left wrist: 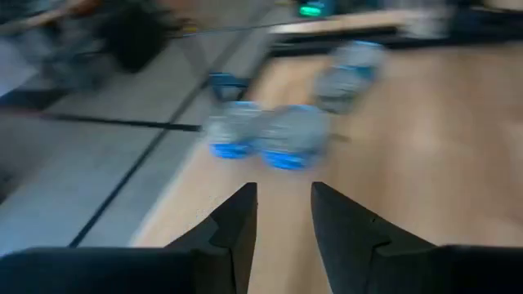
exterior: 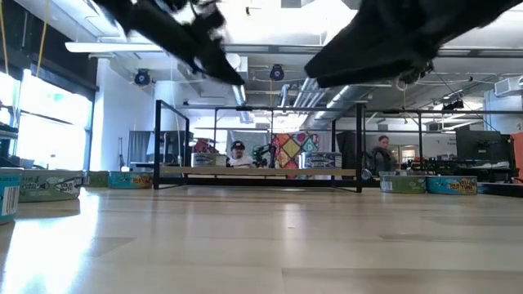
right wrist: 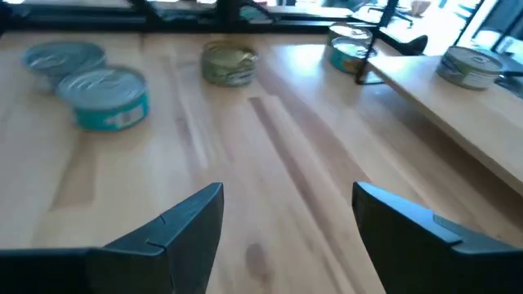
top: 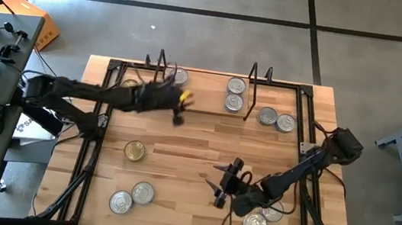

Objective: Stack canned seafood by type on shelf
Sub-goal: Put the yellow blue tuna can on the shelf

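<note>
Left claw (top: 180, 110) hangs just off the low light-wood shelf (top: 203, 97), slightly parted, empty; right claw (top: 223, 183) spread wide over bare worktop (top: 181, 148), grasping nothing. Short round silver-lidded seafood tins (top: 235, 94) sit on the shelf; others, one gold-lidded tin (top: 134, 150) included, lie scattered on the worktop.

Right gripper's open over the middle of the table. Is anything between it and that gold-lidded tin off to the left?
Nothing visible. In the right wrist view, bare wood runs from the open right gripper to the gold-lidded tin. The two silver-lidded tins sit off to one side of that line; the shelf lies on the other side.
</note>
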`<state>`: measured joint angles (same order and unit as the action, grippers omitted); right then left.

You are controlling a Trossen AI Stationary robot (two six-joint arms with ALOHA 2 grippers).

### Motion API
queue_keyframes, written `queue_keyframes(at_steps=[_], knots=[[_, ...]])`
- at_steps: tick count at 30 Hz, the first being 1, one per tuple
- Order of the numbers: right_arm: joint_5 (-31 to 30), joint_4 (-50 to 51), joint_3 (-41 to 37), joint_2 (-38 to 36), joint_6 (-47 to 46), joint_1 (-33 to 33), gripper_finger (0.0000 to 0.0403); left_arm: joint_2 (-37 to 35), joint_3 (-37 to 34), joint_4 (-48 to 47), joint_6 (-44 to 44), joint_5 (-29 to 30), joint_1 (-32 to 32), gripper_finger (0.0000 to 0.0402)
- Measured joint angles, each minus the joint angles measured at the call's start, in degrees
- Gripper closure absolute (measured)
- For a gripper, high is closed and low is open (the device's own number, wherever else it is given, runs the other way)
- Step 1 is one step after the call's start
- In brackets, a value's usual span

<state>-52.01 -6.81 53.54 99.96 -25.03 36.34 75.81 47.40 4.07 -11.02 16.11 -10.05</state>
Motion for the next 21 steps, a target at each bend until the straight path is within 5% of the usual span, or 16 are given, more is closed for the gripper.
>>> queue_keyframes(at_steps=[6, 10, 13, 21], knots=[[-0.4, 2.6, 0.0, 2.1, -3.8, 1.3, 0.0140, -7.9, 0.0, -16.1, 1.7, 3.5, 16.7, 0.0323], [-0.1, 2.4, 0.0, 3.5, -4.5, 1.1, 0.0140, -9.6, 0.0, -24.5, 8.7, 17.2, 25.3, 0.0337], [-0.1, 3.3, 0.0, 3.9, -4.6, 0.8, 0.0140, -9.9, 0.0, -29.1, 15.9, 22.4, 29.0, 0.0343], [-0.3, 4.1, 0.0, 3.9, -4.6, 0.7, 0.0140, -7.9, -0.1, -32.4, 24.4, 24.0, 32.6, 0.0346]])
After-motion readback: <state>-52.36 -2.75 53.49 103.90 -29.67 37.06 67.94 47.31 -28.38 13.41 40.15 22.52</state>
